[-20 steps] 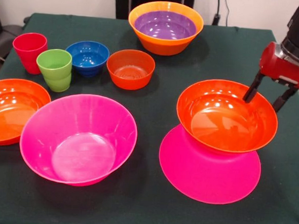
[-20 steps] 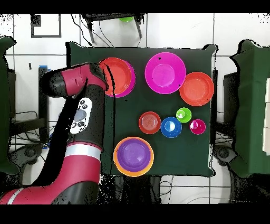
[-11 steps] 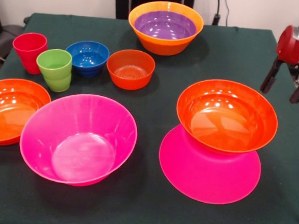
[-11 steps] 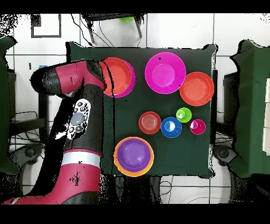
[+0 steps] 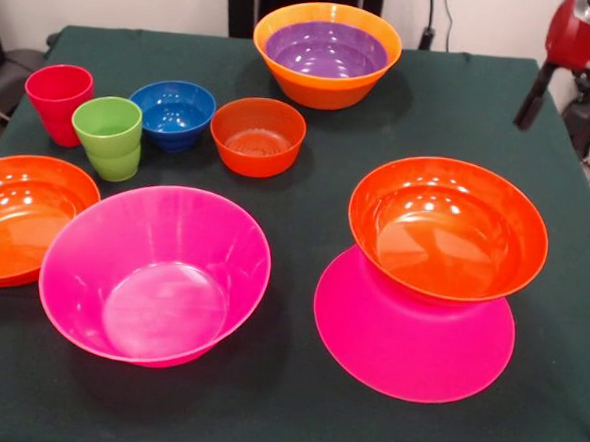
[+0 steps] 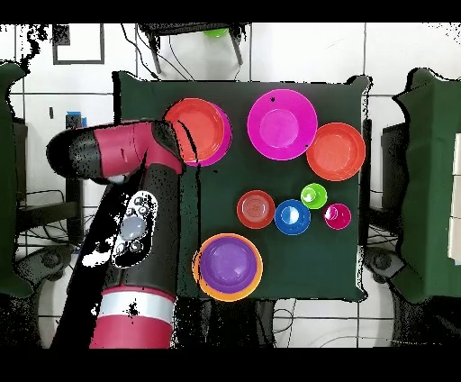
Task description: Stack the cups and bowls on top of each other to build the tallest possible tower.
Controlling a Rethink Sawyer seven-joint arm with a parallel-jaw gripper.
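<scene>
Green cloth table (image 5: 293, 411). Nearest: upright hot pink bowl (image 5: 155, 273) and the tower (image 5: 427, 279), a red-orange bowl (image 5: 447, 228) sitting on an upturned hot pink bowl (image 5: 407, 348). Second shallow red-orange bowl (image 5: 20, 216) at the edge. Behind: red cup (image 5: 58, 99), lime green cup (image 5: 108, 134), blue bowl (image 5: 172, 113), small red-orange bowl (image 5: 257, 135). Farthest: purple bowl (image 5: 326, 49) nested in orange bowl (image 5: 323, 88). Gripper (image 5: 554, 82) at the corner, clear of everything; cannot tell its opening.
</scene>
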